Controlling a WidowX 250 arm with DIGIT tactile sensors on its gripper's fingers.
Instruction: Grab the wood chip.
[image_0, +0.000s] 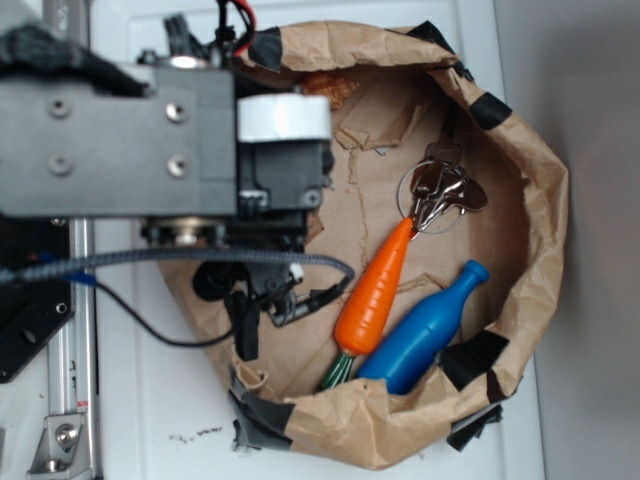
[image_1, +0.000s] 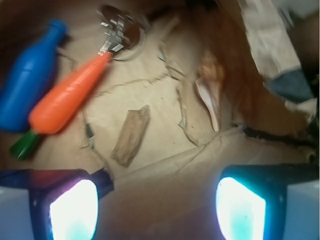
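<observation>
The hand (image_1: 157, 200) is hovering spread wide and empty, bracketing the space below the chip (image_1: 131, 135), which is lying flat on the paper between carrot (image_1: 70, 97) and shell (image_1: 210, 92), untouched.

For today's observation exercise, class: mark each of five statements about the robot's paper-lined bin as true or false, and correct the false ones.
1. The gripper is shut on the wood chip. False: its fingers are apart and the chip lies untouched on the brown paper.
2. The orange carrot lies beside the blue bottle. True.
3. The seashell rests on top of the carrot. False: it lies apart, on the chip's other side.
4. The keys lie at the carrot's pointed tip. True.
5. The wood chip is longer than the carrot. False: it is shorter.
</observation>
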